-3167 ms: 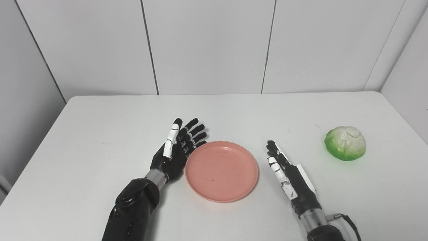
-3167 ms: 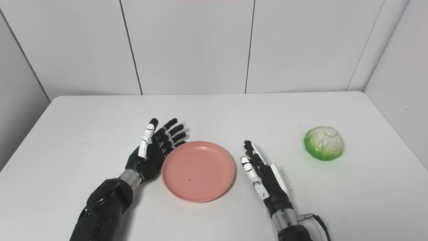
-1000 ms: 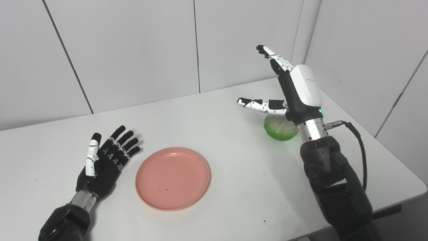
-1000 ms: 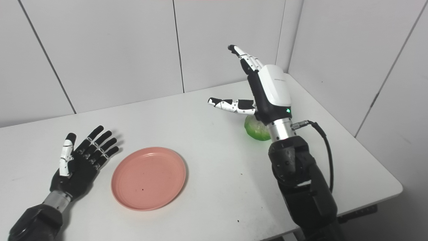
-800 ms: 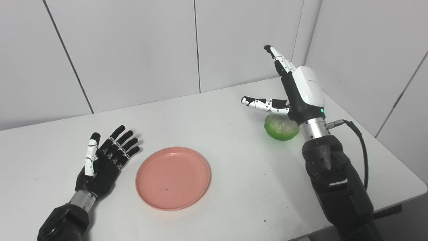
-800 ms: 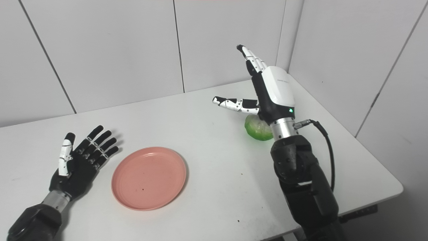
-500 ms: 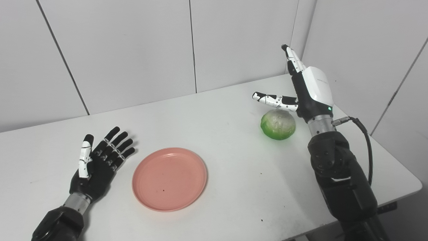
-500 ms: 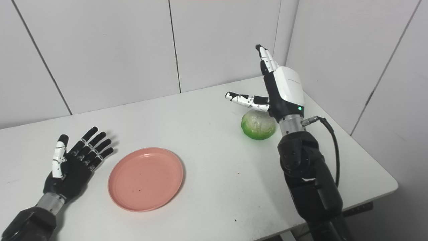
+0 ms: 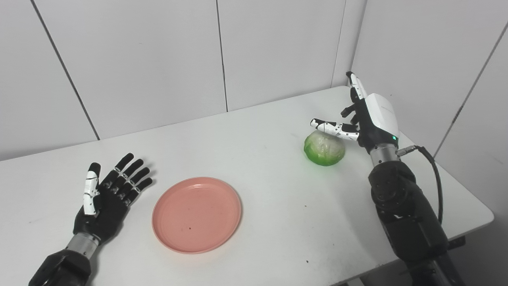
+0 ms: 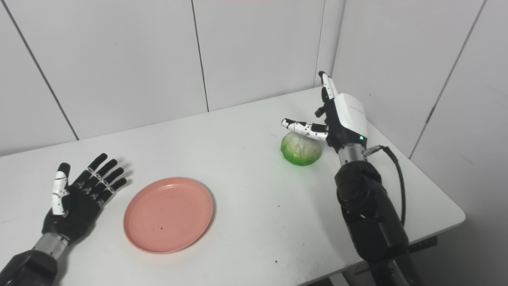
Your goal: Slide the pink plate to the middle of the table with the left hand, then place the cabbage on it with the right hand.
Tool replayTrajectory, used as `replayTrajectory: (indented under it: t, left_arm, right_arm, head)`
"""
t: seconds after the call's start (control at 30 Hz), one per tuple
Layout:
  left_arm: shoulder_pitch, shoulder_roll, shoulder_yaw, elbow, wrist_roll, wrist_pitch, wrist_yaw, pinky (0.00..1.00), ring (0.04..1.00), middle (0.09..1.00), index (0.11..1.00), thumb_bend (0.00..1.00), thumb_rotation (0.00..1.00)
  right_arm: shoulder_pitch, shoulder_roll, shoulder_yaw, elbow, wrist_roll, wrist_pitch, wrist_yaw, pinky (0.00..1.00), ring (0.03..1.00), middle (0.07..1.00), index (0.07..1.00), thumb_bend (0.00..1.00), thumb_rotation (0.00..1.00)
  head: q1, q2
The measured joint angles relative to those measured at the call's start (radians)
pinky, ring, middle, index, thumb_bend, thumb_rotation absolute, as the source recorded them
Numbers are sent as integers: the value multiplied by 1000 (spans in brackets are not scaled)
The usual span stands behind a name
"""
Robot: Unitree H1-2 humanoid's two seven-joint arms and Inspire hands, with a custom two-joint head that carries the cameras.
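The pink plate lies flat on the white table, toward its near left part, with nothing on it. The left hand rests palm up just beside the plate's left edge, released, fingers spread and apart from the rim; its forearm is cut off by the bottom edge. The cabbage sits on the table near the far right corner, well apart from the plate. The right hand stands beside and above it, unclenched, thumb stretched over the top. Whether the thumb touches the cabbage cannot be told. The hand's back hides part of the curled fingers.
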Motion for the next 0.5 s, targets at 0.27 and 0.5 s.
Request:
replayTrajectory:
  t: [0.27, 0.5]
  left_arm:
    - [0, 5, -1, 0, 0, 0, 0, 819, 847, 863, 857, 643, 976]
    - [0, 7, -1, 0, 0, 0, 0, 829, 853, 869, 862, 642, 985]
  right_arm:
    - [14, -3, -3, 78, 39, -16, -50, 734, 864, 947, 968, 1000, 601]
    - [16, -4, 0, 140, 81, -45, -80, 754, 869, 947, 972, 1000, 596]
  head:
    - [-5, 6]
    - [-3, 6]
